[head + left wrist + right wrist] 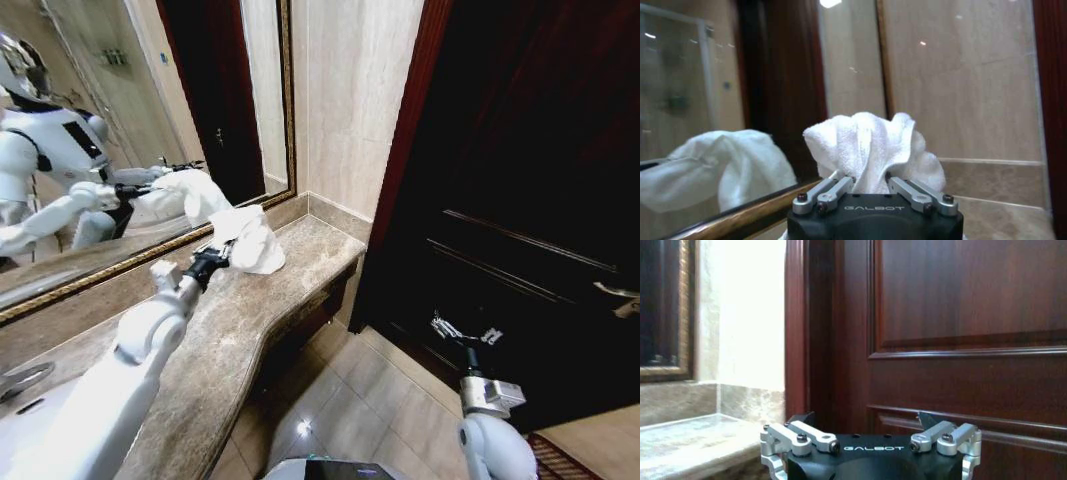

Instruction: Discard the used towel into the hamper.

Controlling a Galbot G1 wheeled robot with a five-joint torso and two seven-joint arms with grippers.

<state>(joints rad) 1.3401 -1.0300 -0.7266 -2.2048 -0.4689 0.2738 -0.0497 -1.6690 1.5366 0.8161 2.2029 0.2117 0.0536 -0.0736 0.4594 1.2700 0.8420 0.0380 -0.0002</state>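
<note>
White terry is what you have in hand: the used towel (248, 238) hangs bunched above the marble counter (230, 340) at about ten o'clock from the middle of the head view, close under the gilt-framed mirror (120, 150), which doubles it as a pale reflection. Your left gripper (213, 259) reaches along the counter from eight o'clock and meets the towel's near edge. From the left wrist view the fingers (833, 187) are pinched in on a fold of the cloth, which rises in a peak at twelve o'clock above them, so I judge the towel grasped rather than merely touched. It has left the marble; its lower edge appears to hang clear of the counter.

Moving rightward, the counter ends at a tiled wall and a dark wooden door (520, 200) takes up the two-to-four o'clock side. Your right gripper (466, 333) hangs in front of that door at about five o'clock, well apart from the towel, with jaws spread and nothing between them.

So you are at the pick-up step, grasp made, carry not yet done. The next move calls for carrying the towel away from the counter, then finding the hamper, since these views give you no location for it.
</note>
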